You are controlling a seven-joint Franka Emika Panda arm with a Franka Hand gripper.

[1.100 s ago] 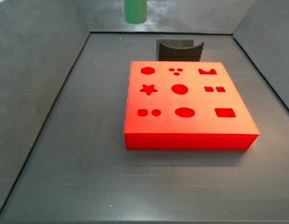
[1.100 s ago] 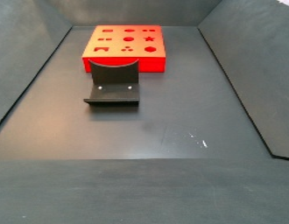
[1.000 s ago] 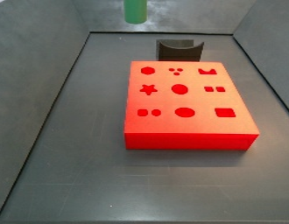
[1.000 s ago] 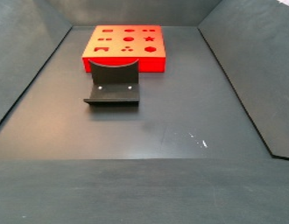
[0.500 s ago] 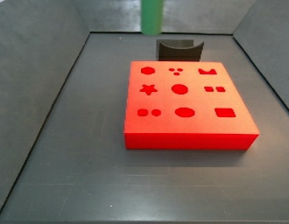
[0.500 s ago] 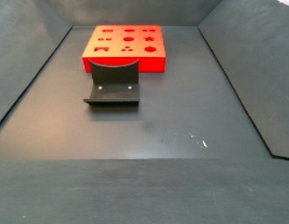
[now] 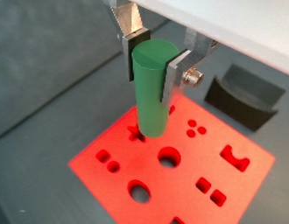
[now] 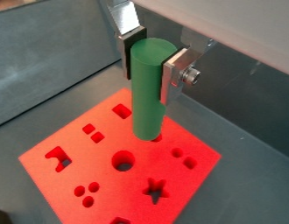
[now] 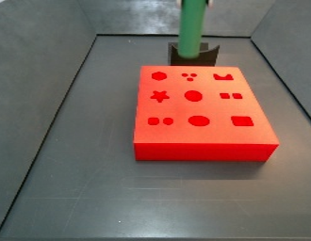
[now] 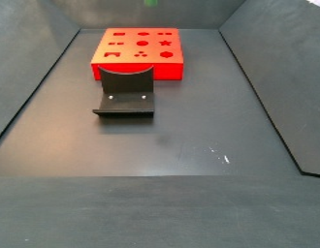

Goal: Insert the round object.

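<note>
Since a second ago the long, smooth green cylindrical peg (image 9: 192, 26) has travelled from about 11 o'clock of the flat red block with shaped cut-outs (image 9: 200, 111) toward 12 o'clock, and it now hangs upright over the block's far edge, in front of the dark L-shaped fixture (image 9: 192, 50). Both wrist views show the gripper (image 7: 155, 58) above the block, its flat silver fingers (image 8: 131, 37) closed against the peg's upper end, one on each side. The peg's lower end is clear of the block's top face, above the area near the round hole (image 7: 168, 157). From the opposite side view, the fixture (image 10: 125, 96) stands at 6 o'clock of the block (image 10: 140, 53) on the dark grey floor (image 10: 189, 145); the gripper lies outside that view.
</note>
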